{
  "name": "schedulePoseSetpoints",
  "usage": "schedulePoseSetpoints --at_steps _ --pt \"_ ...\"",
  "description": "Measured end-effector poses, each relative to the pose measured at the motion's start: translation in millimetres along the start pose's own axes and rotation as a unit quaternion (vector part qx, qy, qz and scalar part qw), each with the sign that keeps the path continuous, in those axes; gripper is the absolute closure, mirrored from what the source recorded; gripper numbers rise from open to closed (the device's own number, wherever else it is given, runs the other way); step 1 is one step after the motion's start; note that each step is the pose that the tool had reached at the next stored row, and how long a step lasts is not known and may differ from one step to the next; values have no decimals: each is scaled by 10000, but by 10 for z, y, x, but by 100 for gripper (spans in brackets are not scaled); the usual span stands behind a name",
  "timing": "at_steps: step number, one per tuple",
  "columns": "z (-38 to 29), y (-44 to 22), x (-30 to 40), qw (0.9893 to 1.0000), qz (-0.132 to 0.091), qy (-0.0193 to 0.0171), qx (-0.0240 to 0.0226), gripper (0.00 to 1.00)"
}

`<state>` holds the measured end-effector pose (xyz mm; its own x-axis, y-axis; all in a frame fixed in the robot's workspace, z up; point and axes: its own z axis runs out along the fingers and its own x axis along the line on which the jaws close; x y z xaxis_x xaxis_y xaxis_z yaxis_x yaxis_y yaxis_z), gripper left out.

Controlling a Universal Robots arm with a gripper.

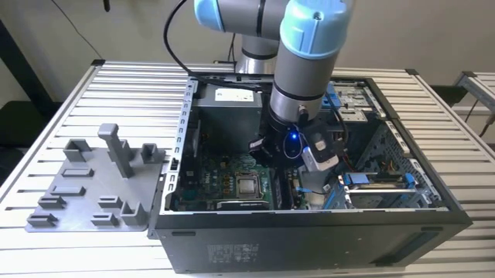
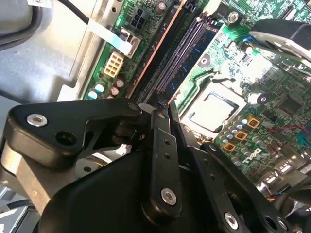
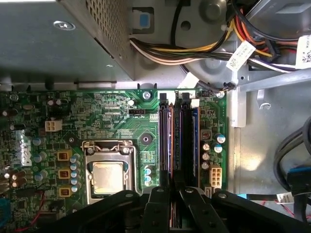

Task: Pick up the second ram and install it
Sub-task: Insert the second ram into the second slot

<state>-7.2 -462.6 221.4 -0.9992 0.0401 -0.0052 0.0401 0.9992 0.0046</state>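
Observation:
My gripper (image 3: 172,190) (image 2: 163,109) is low inside the open computer case (image 1: 309,243), right over the memory slots (image 3: 185,141) (image 2: 177,53). Its black fingers (image 3: 158,208) are drawn close together on a thin brownish strip seen edge-on, the ram (image 3: 170,145) (image 2: 155,48). The ram stands in line with the slot nearest the processor socket. In the exterior view the arm's wrist hides most of the gripper (image 1: 270,155) above the motherboard.
The processor socket (image 3: 108,175) (image 1: 247,185) lies beside the slots. A power supply (image 3: 58,39) and a cable bundle (image 3: 194,46) crowd the far end. A drive cage (image 1: 375,179) fills the case's right. A grey holder (image 1: 93,185) sits on the slatted table at the exterior view's left.

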Motion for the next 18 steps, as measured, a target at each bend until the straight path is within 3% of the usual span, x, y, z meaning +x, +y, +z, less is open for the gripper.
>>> schedulePoseSetpoints --at_steps 10,18 --pt "18 -8 -1 10000 53 0 0 85" --pt "33 22 -4 10000 55 0 5 85"
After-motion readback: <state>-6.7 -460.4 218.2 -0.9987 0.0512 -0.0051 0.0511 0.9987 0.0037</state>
